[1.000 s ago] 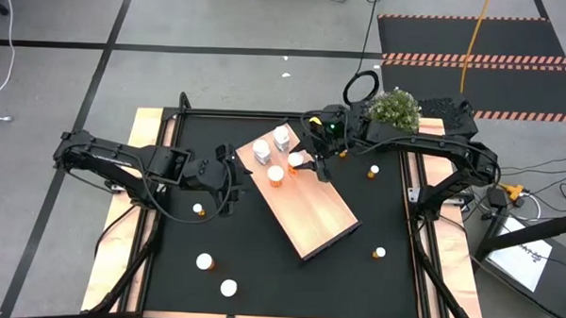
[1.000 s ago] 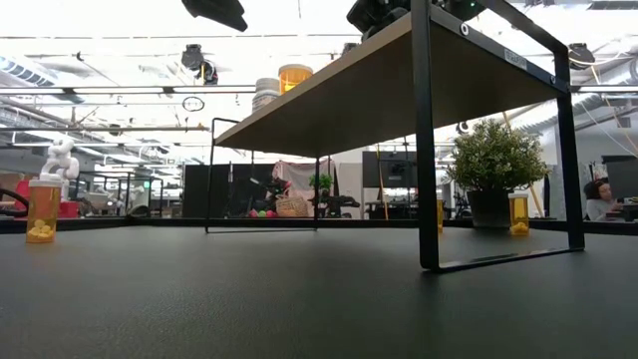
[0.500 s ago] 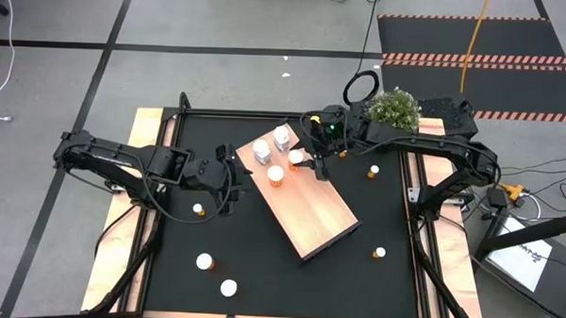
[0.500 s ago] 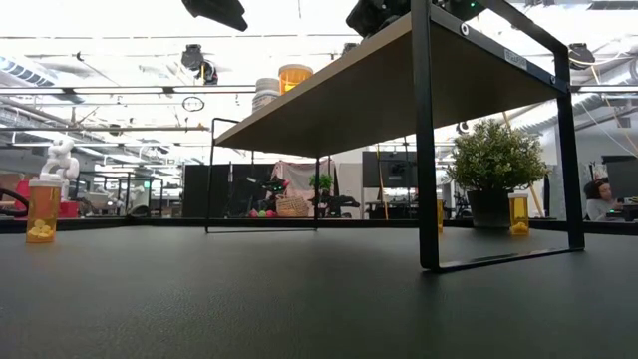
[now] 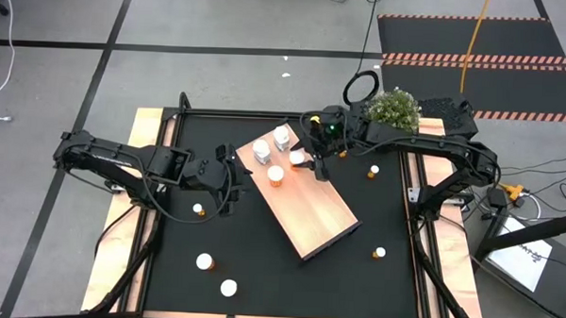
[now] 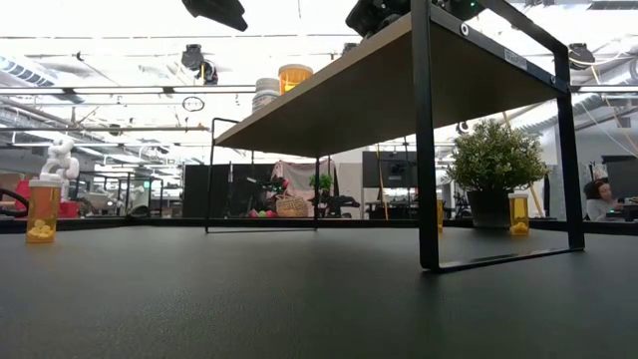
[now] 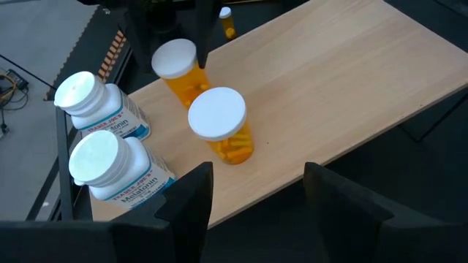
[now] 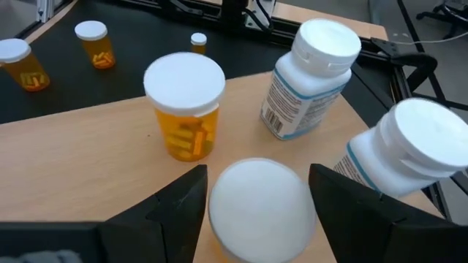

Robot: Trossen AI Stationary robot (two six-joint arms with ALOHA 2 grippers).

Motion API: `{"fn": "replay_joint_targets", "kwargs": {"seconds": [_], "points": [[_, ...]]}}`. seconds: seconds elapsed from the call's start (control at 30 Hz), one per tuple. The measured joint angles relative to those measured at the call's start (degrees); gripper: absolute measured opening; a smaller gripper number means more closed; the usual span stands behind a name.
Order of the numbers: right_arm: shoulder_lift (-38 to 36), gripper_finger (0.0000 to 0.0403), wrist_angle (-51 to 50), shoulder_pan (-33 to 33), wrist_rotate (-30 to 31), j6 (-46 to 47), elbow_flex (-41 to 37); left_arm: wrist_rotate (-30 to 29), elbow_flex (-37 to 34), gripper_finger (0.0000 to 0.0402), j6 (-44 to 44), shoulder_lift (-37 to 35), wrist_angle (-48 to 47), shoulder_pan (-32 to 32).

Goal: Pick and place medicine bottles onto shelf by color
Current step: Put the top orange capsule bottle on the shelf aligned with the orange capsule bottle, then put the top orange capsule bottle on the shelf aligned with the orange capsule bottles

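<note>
- An orange bottle (image 8: 254, 199) on the shelf (image 5: 311, 215) is bracketed by the right gripper (image 8: 256, 191), fingers parted around its white cap.
- The left gripper (image 7: 257, 188) is held open just off the shelf's edge.
- Two white bottles (image 8: 311, 79) are seen standing just beyond.

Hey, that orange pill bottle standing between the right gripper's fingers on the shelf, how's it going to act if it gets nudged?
The orange bottle stands upright on its flat base, so it would probably slide on the smooth shelf before tipping. Once tipped, its round body would likely roll. Another orange bottle stands close by and could get bumped.
</note>
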Motion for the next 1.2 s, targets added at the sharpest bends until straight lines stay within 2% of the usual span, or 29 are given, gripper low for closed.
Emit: {"fn": "replay_joint_targets", "kwargs": {"seconds": [0.43, 0.5, 0.63, 0.97, 1.2], "points": [[-0.5, 0.0236, 1.1, 0.1, 0.2, 1.5, 0.0, 0.0, 0.0, 0.0214, 0.0, 0.0, 0.0, 0.0], [-1.1, 0.0236, 2.1, 0.5, 2.0, 1.5, 0.0, 0.0, 0.0, 0.0214, 0.0, 0.0, 0.0, 0.0], [-4.4, 0.0236, 1.7, 1.7, 7.4, 1.2, 0.0, 0.0, 0.0, 0.0214, -0.1, 0.0, 0.1, 0.0], [-14.8, 0.0236, -2.5, 6.9, 7.6, 2.1, 0.0, 0.2, 0.0, 0.0214, -2.8, 0.0, -0.5, -0.3], [-20.7, 0.0235, -10.4, 11.9, 7.6, 10.0, 0.0, 0.3, 0.1, 0.0214, -7.7, -0.9, -7.8, -5.1]]}}
